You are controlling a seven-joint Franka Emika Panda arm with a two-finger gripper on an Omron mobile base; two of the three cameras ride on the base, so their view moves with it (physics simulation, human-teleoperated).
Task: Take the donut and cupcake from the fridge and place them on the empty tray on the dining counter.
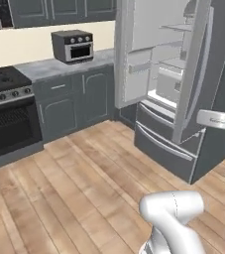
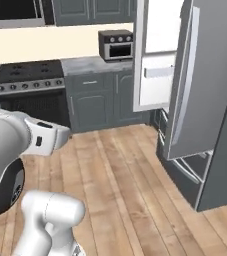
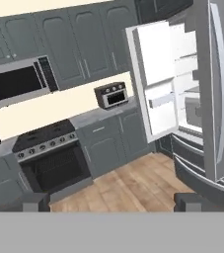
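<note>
Facing the fridge [image 1: 183, 94], you have both of its upper doors swung open, and its white shelved interior shows between them. Your landmark is that fridge. Its left door [image 3: 155, 79] stands open toward the toaster oven [image 1: 73, 45], showing white door bins. Its right door [image 2: 200, 85] hangs open nearest your base, its silver-grey outer face and long vertical handle turned toward you. Below the open compartment, the two bottom drawers [image 1: 161, 136] are shut.

The shelves appear white and pale grey; you cannot make out the donut or the cupcake on them at this size.

Left of the fridge runs a dark grey cabinet worktop [image 1: 64, 67] carrying the toaster oven. Further left of the fridge sits the stove [image 1: 7, 109], with a microwave [image 3: 17, 81] mounted above it. Wooden floor [image 1: 84, 188] lies between your base and the fridge.

The end effector [image 3: 111, 202] is well apart from the fridge, its two dark fingertips [image 3: 34, 201] spread wide with nothing between them.
</note>
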